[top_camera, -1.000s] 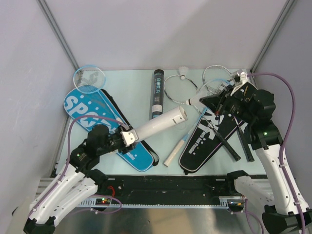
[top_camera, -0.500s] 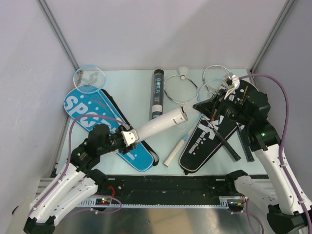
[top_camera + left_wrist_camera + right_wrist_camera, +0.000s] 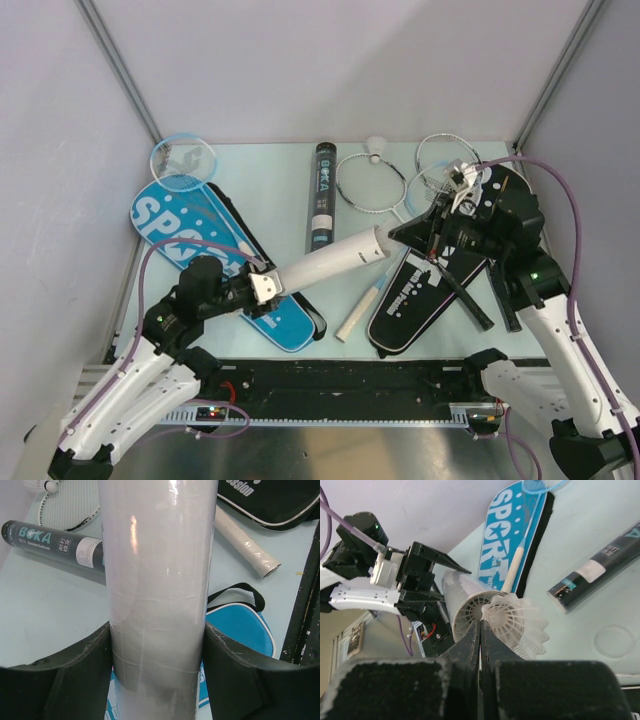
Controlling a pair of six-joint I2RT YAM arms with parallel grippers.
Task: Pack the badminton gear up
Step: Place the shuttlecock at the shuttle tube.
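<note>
**We feed a shuttlecock into the white tube**

Our left hand (image 3: 262, 285) holds the white tube (image 3: 330, 262) above the desk (image 3: 270, 190), jaws spread wide and clamped on the barrel, open mouth aimed at our right hand (image 3: 480, 635). That hand is pinched fully closed on the shuttlecock (image 3: 517, 625), just at the tube's mouth. To do this well, we line its nose up with the tube's axis, push straight in, and release only once the feathers sit inside.
</note>
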